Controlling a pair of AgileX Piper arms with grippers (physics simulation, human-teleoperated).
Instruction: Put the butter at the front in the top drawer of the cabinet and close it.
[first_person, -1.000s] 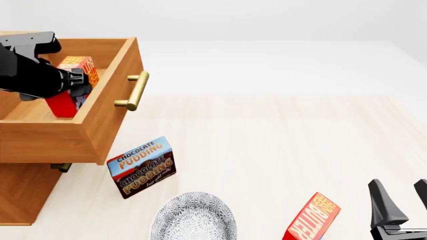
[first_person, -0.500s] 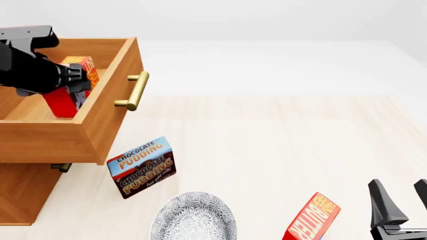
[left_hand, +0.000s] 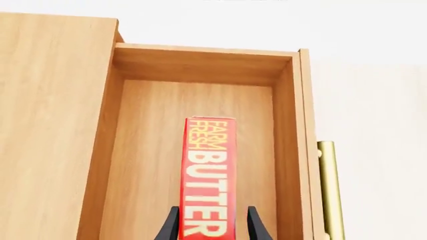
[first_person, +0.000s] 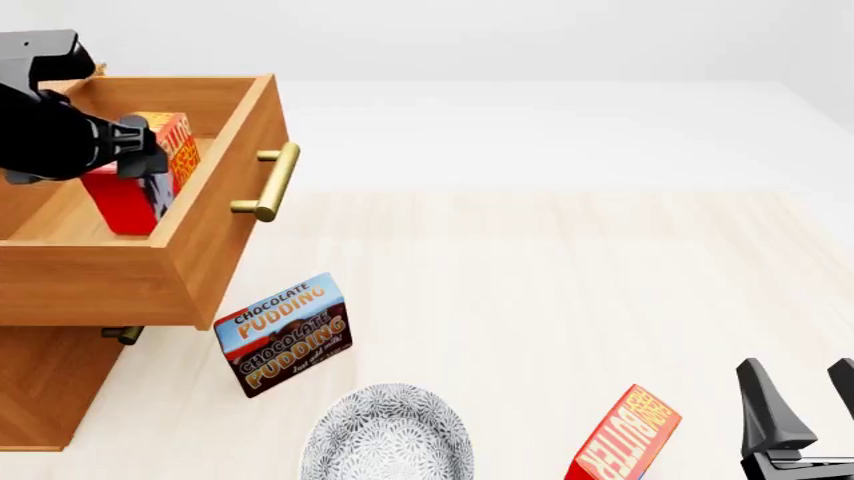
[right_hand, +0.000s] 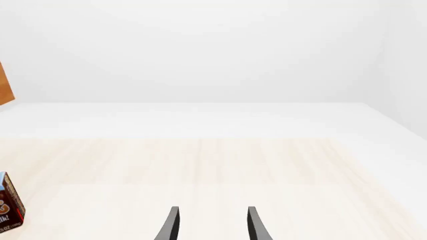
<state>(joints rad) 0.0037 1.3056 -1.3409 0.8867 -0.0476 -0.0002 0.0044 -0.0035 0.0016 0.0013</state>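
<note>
Front view, butter (first_person: 138, 185) lying flat inside the open top drawer (first_person: 200, 255) of the cabinet (first_person: 47, 385), long axis front to back, left gripper (first_person: 150, 160) fingers open, not gripping it, right gripper (first_person: 801, 405) fingers apart, near right above the bench (first_person: 561, 290).

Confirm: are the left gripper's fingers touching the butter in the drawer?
Not touching. The left wrist view shows both fingers of the left gripper apart, with a gap to the butter, over the top drawer.

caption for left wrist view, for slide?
Left gripper has released the butter, which lies flat inside the open top drawer.
</note>
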